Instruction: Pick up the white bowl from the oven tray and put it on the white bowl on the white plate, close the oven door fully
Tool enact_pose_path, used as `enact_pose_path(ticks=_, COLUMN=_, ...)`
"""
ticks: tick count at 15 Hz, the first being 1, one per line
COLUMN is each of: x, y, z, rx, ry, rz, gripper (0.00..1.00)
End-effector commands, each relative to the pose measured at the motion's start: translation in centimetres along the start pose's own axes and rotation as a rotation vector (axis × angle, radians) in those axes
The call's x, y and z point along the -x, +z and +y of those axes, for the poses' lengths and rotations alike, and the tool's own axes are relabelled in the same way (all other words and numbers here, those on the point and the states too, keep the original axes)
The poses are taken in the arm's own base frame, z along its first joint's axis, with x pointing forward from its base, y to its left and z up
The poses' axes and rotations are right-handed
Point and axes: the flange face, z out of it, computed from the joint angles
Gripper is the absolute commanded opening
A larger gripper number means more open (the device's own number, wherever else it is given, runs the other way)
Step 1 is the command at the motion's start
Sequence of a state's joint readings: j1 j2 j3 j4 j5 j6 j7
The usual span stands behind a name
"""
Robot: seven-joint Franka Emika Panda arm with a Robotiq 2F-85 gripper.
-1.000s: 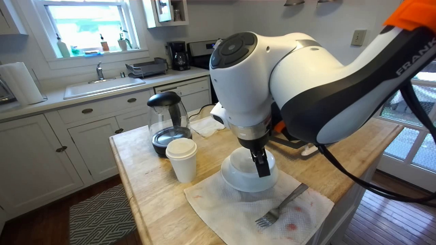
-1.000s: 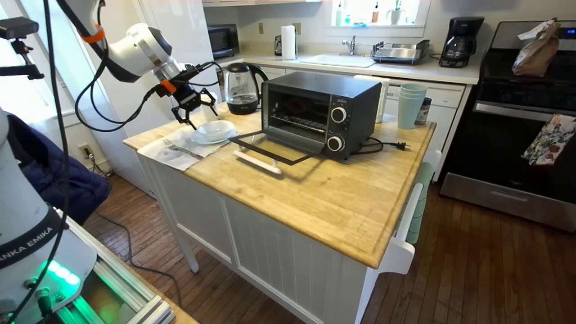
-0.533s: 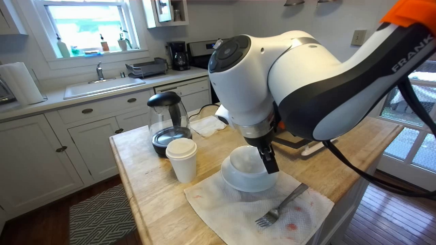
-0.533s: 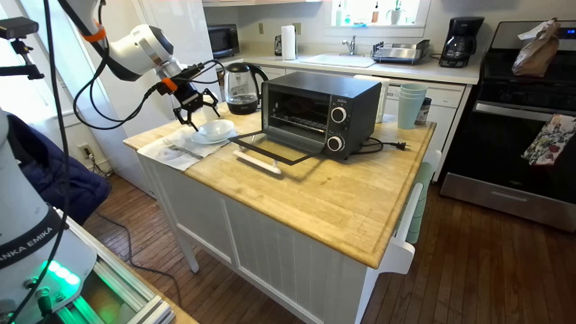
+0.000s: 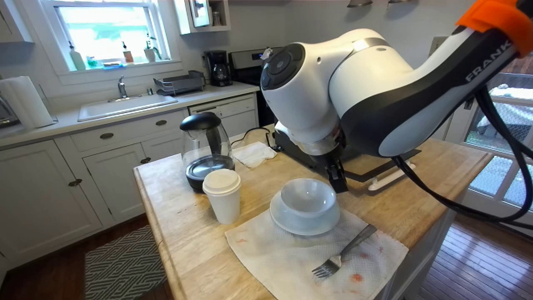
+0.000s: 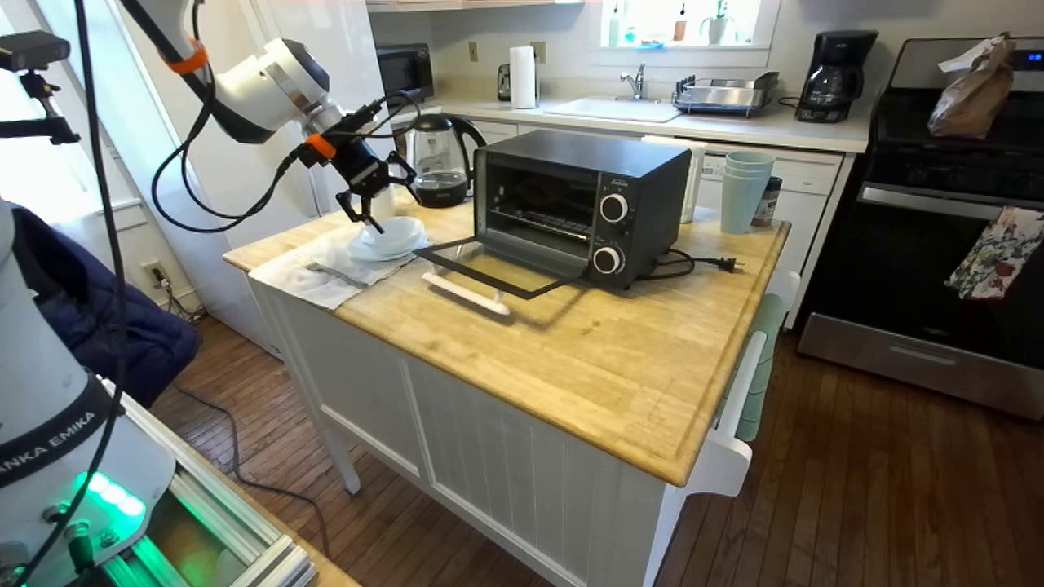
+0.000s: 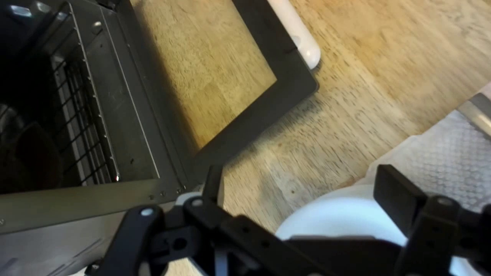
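Clearly the wrist view shows the gripper (image 7: 305,189) spread, its fingers (image 5: 338,185) overlapping in an exterior view.

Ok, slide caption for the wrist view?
Open black claw partly hiding round white dishware; black-framed, glass-windowed oven door lowered.

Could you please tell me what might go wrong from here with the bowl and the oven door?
The open gripper is close to the white bowl, so a sideways move could clip its rim and shift it on the white plate.
The oven door is lowered, with its white handle low by the tabletop; reaching under it, the gripper might scrape the wood or slip off.
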State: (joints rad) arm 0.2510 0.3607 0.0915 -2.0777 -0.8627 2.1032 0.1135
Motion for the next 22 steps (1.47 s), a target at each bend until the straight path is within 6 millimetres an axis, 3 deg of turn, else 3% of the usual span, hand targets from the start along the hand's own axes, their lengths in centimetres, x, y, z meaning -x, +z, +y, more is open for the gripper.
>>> enact_pose_path(ticks=1, x=0.0, y=1.3, z=0.6, rx=0.047, ry=0.061, rz=-0.052, gripper=1.0)
enact_pose_path(ticks=6, x=0.1, y=3.2, z=0.6, rx=0.079, ry=0.189, rz=-0.144, gripper=1.0)
enact_pose_path(ticks=14, x=-1.3, y=6.3, z=0.2, rx=0.169, ry=0.316, rz=-0.18, gripper=1.0)
enact_pose_path(ticks=22, x=-1.6, y=7.5, z=0.4, rx=0.244, ry=0.346, rz=-0.218, gripper=1.0)
